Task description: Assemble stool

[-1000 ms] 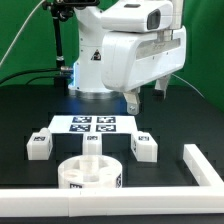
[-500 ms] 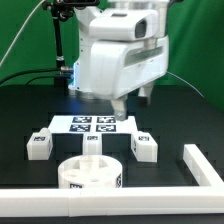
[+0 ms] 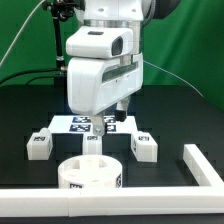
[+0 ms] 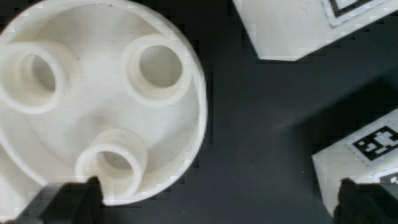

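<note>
Nearest, just behind the front rail (image 3: 150,206), the seat disc (image 3: 90,175) is laid flat, sockets up, likely so legs can be dropped in. It's white, round and three-holed. A blocky leg (image 3: 38,146) is parked alongside. Over the marker board (image 3: 66,125), the gripper (image 3: 98,128) is held spread wide, nothing pinched.

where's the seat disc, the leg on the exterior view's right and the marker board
seat disc (image 3: 90,172), exterior view, middle of its top
right-hand leg (image 3: 143,147), exterior view, its front face
marker board (image 3: 68,124), exterior view, its uncovered end at the view's left
</note>
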Motion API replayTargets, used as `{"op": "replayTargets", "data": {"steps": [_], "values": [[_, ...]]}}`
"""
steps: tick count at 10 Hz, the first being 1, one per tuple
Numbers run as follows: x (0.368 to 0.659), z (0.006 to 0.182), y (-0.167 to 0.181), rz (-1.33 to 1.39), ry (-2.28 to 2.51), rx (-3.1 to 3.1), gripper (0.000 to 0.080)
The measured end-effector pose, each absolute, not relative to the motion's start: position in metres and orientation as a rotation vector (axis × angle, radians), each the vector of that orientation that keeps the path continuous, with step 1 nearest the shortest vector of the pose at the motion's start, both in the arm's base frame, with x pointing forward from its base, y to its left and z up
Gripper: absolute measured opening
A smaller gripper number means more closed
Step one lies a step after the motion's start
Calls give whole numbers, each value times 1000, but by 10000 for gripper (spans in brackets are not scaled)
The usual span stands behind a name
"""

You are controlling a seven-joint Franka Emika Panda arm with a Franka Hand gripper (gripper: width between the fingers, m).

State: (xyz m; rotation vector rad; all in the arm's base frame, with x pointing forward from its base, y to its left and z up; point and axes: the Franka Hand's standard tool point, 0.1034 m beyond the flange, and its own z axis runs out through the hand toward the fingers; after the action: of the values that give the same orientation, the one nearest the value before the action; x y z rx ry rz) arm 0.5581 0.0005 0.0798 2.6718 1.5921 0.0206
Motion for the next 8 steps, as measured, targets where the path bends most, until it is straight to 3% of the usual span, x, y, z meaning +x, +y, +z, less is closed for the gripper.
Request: {"op": "replayTargets", "data": {"steps": [2, 6, 8], "values": [[558, 77, -1, 21, 1589, 2673, 650], [560, 35, -17, 25, 1553, 2688, 650], [559, 26, -18, 34, 1557, 2683, 650]]}}
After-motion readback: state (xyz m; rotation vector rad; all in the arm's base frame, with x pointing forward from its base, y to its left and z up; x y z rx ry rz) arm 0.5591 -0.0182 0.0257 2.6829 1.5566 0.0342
